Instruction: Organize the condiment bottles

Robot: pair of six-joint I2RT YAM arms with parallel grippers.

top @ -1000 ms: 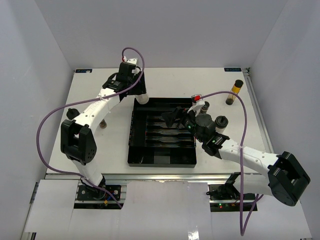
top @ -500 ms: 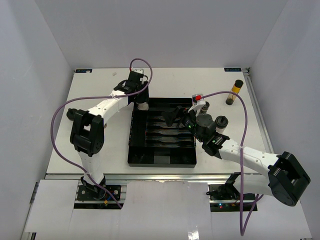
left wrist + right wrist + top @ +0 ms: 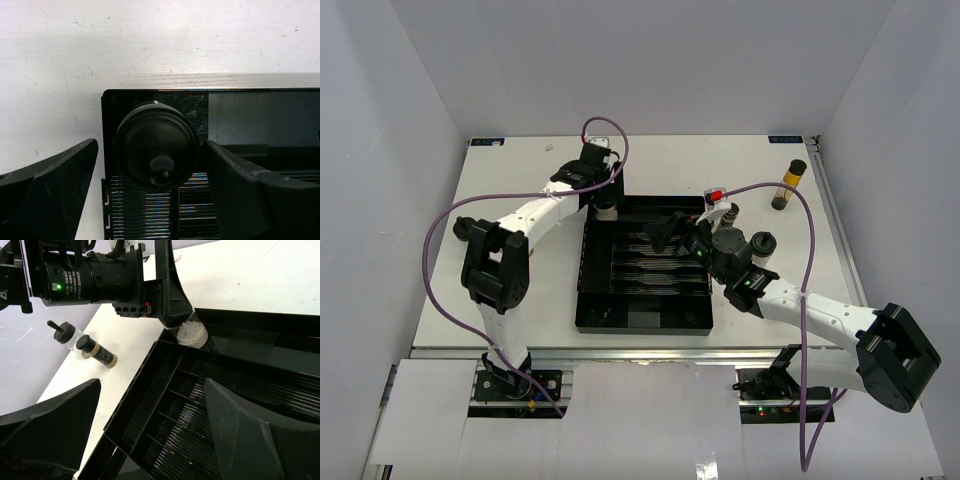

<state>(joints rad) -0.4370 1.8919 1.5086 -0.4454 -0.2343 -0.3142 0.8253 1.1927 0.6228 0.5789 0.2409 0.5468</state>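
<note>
Since a second ago the left gripper [image 3: 151,144] has come down and now hangs over the far-left corner of the black tray [image 3: 640,325]. Its jaws stand wide on either side of the corner bottle [image 3: 156,155], which stands upright inside that corner, close against the tray's walls. From the left wrist, one jaw looks to be just at the lid's edge while the other sits clear of it, so the bottle is not clamped. Seen from above, this bottle shows a wide round black lid with a small knob at its middle. From the right wrist, its clear glass body shows white grainy contents

The right gripper [image 3: 153,385] has barely shifted. It hovers above the ribbed floor of the tray toward its right side, jaws wide and holding nothing

The other bottles are on the desk outside the tray. To its right, a squat bottle [image 3: 761,245] with a black lid stands beside the right arm. A further black-topped bottle [image 3: 730,213] is just beyond it, and a slim amber bottle [image 3: 787,185] with a black cap stands well apart near the far-right corner. To the left of the tray, the right wrist view shows a clear knobbed bottle [image 3: 66,335] touching or just beside a slimmer brown bottle [image 3: 97,352] with a black cap
</note>
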